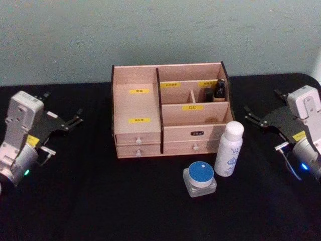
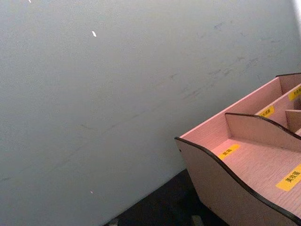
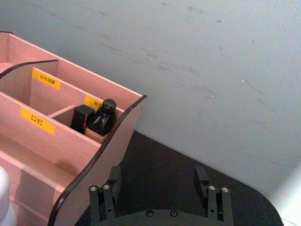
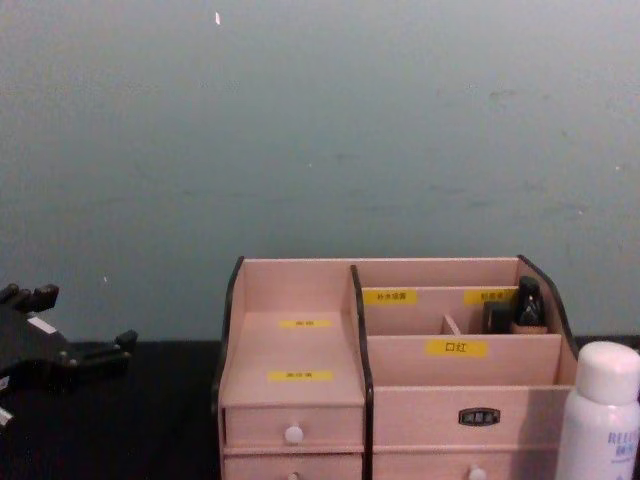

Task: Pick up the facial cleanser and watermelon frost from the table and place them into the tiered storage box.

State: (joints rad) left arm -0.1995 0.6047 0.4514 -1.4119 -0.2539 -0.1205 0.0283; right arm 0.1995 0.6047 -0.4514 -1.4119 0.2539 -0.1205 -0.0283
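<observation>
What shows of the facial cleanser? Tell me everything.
The facial cleanser is a tall, slim white bottle, plastic by its look, with a rounded white cap and blue lettering on its front. It stands upright on the black table, before the tiered storage box's right drawers, beside the watermelon frost jar; whether they touch is unclear.

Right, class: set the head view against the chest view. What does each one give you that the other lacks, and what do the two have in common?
Head view's own: the watermelon frost on the black table, just front-left of the facial cleanser, and the right gripper, open, at far right. Chest view's own: a white fleck high on the wall. Shared: the tiered storage box, the small dark bottle in its back right compartment, the cleanser upright at its front right, and the left gripper, open, at left.
</observation>
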